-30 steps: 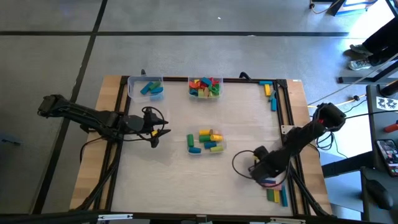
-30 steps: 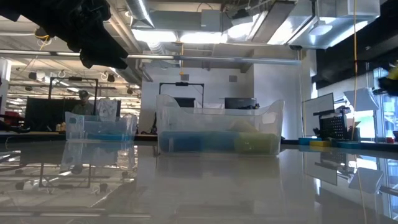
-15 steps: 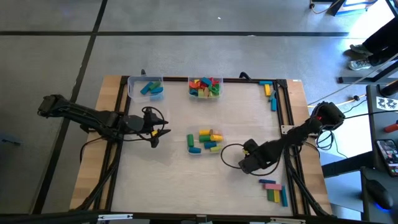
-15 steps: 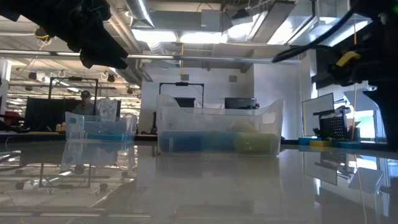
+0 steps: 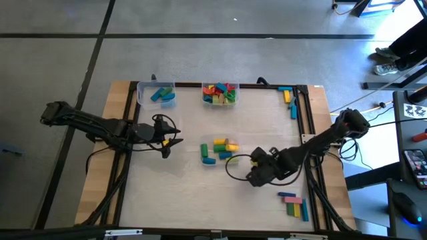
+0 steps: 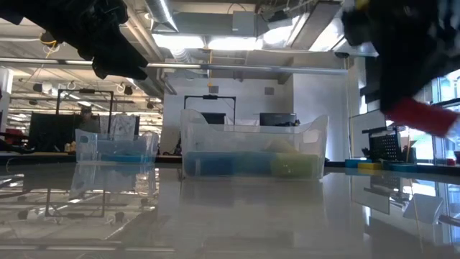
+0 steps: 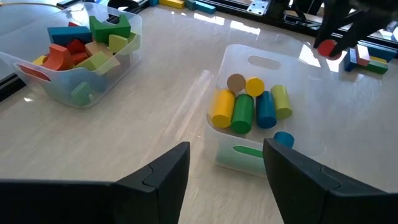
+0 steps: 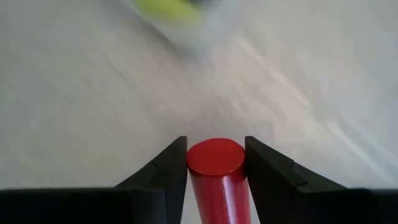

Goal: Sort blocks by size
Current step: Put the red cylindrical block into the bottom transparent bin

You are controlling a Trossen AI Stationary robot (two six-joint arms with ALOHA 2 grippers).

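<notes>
The blocks lie in several places. Coloured cylinders fill a clear tub at the table's middle. Mixed blocks sit in the far tub, and blue ones in the far-left tub. Loose blocks lie at the near right and by the far right rail. My right gripper hovers right of the middle tub, shut on a red cylinder block. My left gripper hangs open left of that tub, holding nothing. My right gripper pinches the red cylinder's round sides between its two fingers. The cylinder lies crosswise to the fingers, its flat end showing at the fingertips. The fingers point steeply down from above. The block is lifted clear of the table.
Black rails run along the table's right side and a rail along its left. Bare wood lies near the front between the arms. In the low view the tubs stand in front of a room with desks and screens.
My right gripper has risen from the loose blocks at the near right and gone toward the table's left, up to the middle tub, rolling its wrist on the way. The red cylinder has come with it, lifted clear of the table.
</notes>
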